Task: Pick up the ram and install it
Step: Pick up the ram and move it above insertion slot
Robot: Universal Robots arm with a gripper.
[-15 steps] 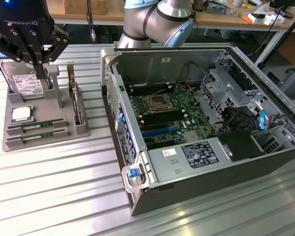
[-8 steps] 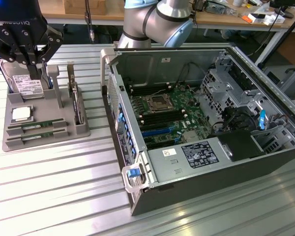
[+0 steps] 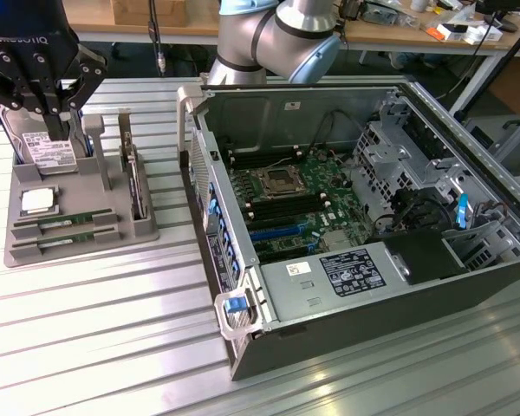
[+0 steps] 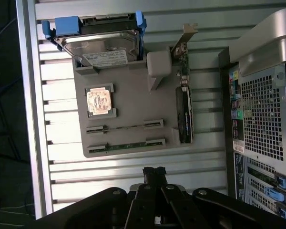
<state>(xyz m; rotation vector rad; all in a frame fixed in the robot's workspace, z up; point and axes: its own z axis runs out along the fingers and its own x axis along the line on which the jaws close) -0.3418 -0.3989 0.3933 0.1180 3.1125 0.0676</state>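
While pincer (image 4: 154,172) hangs closed and empty above, ram (image 4: 126,144) lies slotted in grey tray (image 4: 133,95), apart from it

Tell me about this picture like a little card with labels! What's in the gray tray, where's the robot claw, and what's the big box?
tray: gray tray on the table, at the exterior view's left
ram: two ram sticks lying in the tray's slots, not picked up
other parts: hard drive and chip in the tray
gripper: gripper shut, holding nothing, in the air near the tray
big box: open computer at the exterior view's right, with its green board showing
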